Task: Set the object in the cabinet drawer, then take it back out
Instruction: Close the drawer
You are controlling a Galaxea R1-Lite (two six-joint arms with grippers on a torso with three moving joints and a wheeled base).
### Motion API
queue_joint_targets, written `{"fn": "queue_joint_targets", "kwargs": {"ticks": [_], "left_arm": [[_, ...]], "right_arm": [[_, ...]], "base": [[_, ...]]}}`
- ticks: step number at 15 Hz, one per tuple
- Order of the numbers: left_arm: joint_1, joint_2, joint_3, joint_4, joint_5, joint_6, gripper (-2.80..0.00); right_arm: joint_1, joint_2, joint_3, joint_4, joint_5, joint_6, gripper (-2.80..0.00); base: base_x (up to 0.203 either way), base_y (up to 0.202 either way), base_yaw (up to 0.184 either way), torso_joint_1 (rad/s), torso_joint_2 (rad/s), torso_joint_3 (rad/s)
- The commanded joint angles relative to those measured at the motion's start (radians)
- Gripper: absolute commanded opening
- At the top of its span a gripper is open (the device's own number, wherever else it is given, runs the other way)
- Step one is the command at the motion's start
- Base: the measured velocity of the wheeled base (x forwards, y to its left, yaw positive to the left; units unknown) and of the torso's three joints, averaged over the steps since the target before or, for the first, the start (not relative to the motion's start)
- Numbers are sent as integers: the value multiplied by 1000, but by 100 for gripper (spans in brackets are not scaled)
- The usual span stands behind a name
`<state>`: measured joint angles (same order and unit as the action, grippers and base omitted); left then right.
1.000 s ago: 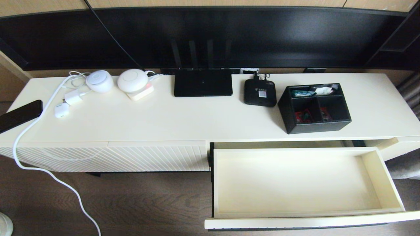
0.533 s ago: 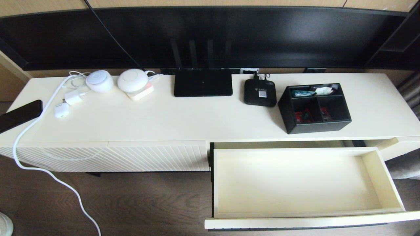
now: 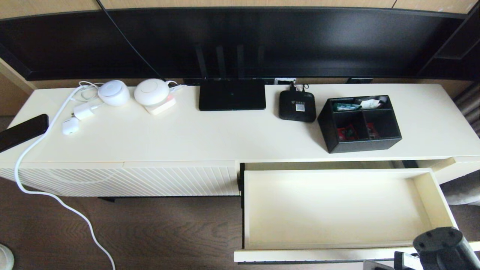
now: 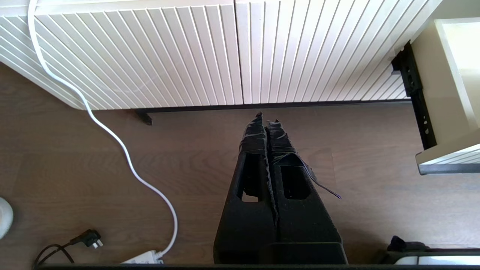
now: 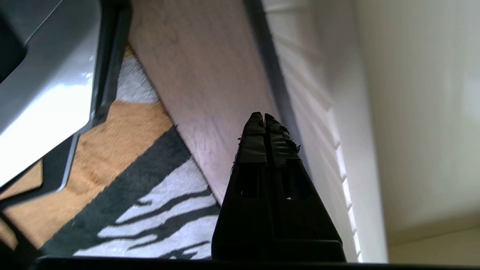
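Note:
The black organizer box (image 3: 359, 123), holding small colourful packets in its three compartments, stands on the cabinet top (image 3: 210, 138) at the right, just behind the open drawer. The cream cabinet drawer (image 3: 337, 210) is pulled out, its inside bare; its ribbed front and dark handle (image 5: 273, 75) show in the right wrist view. My right arm (image 3: 442, 249) rises at the lower right, by the drawer's front corner. Its gripper (image 5: 264, 117) is shut and empty, low beside the drawer front. My left gripper (image 4: 265, 119) is shut and empty above the floor, before the ribbed panels.
On the cabinet top stand a flat black router (image 3: 231, 94), a small black square box (image 3: 297, 106), two white round devices (image 3: 151, 92), chargers and a phone (image 3: 22, 132). A white cable (image 3: 56, 198) hangs to the floor. A striped rug (image 5: 112, 210) lies by the drawer.
My right arm has come into the head view at the lower right corner. Box and drawer have not moved.

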<state>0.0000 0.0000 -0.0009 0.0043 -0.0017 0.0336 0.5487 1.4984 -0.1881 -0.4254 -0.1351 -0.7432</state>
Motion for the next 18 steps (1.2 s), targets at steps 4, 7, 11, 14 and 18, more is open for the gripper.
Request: {"fn": "queue_joint_targets", "kwargs": {"ticks": [4,7,11,14,18], "left_arm": [[0,2,-1,0,0,0,-280],[0,1,0,-1,0,0,-280],[0,1,-1,0,0,0,-280],[0,0,0,-1,0,0,-280],[0,0,1,0,0,0,-280]], "right_arm": [[-5,140,-41,-148,-23,-5,-280],[-15,175,-71,-221,-79,-5,-280],[-28,175,-125,-268,-95,-5,-280],[-42,180,-171,-307,-117,-5,-280],[-66,221,-187,-362,-125,-5,-280]], "base": [[0,0,0,0,0,0],[0,0,0,0,0,0],[0,0,0,0,0,0],[0,0,0,0,0,0],[0,0,0,0,0,0]]}}
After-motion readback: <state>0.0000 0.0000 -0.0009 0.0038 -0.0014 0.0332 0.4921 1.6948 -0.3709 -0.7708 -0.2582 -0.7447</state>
